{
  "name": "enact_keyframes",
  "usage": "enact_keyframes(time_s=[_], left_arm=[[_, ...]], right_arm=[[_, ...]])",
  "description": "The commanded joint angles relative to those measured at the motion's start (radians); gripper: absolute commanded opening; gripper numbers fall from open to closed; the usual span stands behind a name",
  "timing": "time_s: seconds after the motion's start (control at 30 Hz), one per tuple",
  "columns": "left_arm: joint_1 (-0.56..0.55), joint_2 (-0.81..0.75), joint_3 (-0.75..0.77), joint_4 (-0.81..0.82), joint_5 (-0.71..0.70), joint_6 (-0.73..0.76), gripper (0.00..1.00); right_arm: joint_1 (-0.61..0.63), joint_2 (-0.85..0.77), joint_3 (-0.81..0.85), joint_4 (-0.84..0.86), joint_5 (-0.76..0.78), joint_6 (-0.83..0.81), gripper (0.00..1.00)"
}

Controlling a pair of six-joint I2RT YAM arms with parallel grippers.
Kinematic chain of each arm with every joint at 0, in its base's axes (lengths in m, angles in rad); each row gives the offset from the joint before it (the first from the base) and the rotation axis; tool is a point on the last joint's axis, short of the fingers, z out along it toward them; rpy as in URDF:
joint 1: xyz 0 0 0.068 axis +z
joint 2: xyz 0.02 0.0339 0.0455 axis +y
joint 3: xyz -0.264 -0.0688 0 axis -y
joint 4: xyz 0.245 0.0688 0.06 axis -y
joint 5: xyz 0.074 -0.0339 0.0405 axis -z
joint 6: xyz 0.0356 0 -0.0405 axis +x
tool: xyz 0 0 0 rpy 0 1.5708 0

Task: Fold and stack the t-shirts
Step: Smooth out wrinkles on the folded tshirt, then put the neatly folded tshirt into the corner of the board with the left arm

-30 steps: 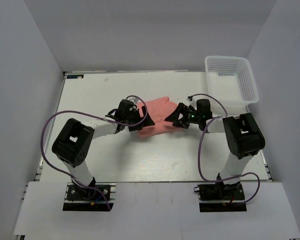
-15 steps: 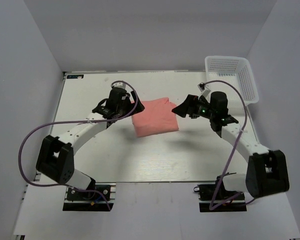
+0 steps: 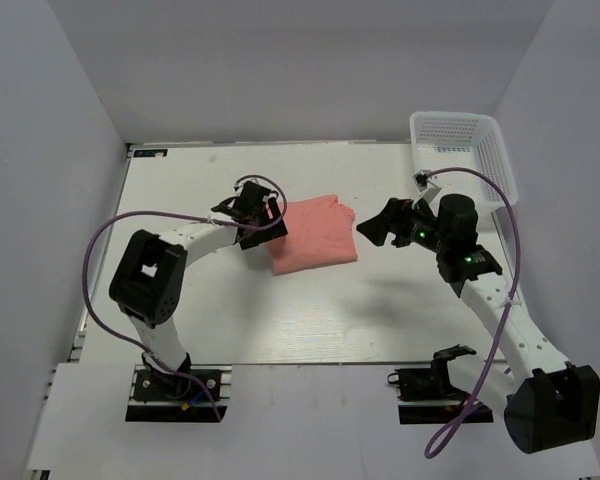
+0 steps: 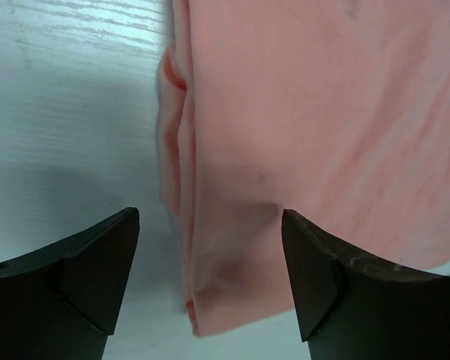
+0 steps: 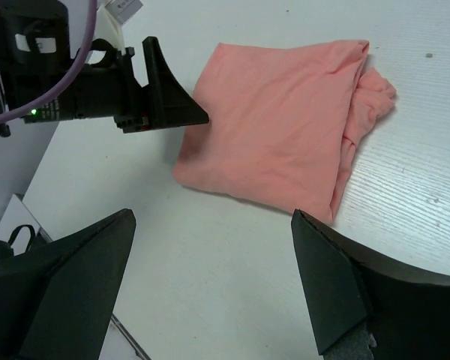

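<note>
Item: salmon-pink t-shirt [image 3: 315,235], the only cloth in view.
Location: middle of the white tabletop [image 3: 280,310], lying flat as a folded rectangle.
Condition: layered fold edges show on its left side. A bunched lump of fabric [image 5: 375,90] sticks out at the far right corner.
Change: a second ago both end effectors were pressed onto the shirt's two sides. Both then pulled away. The left has now come back low to the shirt's left edge, while the right has drawn further off to the right and up.
Left end effector [image 4: 210,225]: fingers spread wide, straddling the shirt's left folded edge, gripping nothing.
Right end effector [image 5: 214,225]: fingers wide apart, empty, raised above the tabletop just right of the shirt.
Task reading: the fold looks largely made. The left arm's return suggests tidying or a fresh grasp at that edge. No second shirt is in view to stack on.
Surroundings: white mesh basket [image 3: 500,165] at the far right corner, well apart from the shirt.
Obstructions: none seen between either end effector and the shirt.
</note>
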Motion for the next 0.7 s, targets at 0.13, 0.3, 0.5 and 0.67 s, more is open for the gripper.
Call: enact_keyframes(time_s=[0.13,0.3,0.5,0.67], left_arm=[[0.002,0.100,0.079,-0.029,-0.047,-0.027,0.77],[-0.010,0.149,0.109,-0.027,-0.047,-0.016,0.54],[-0.011,0.193,0.151,0.016,0.022,0.178,0.00],[0.008,0.273,0.421,-0.203,-0.365,0.416,0.00]], right_arm=[[-0.005,-0.071,0.004,-0.095,0.067,-0.064,0.90],[-0.002,-0.091,-0.017,-0.129,0.113,-0.085,0.90],[-0.002,-0.113,-0.031,-0.152,0.186,-0.098,0.90],[-0.004,-0.118,-0.036,-0.150,0.223,-0.113,0.90]])
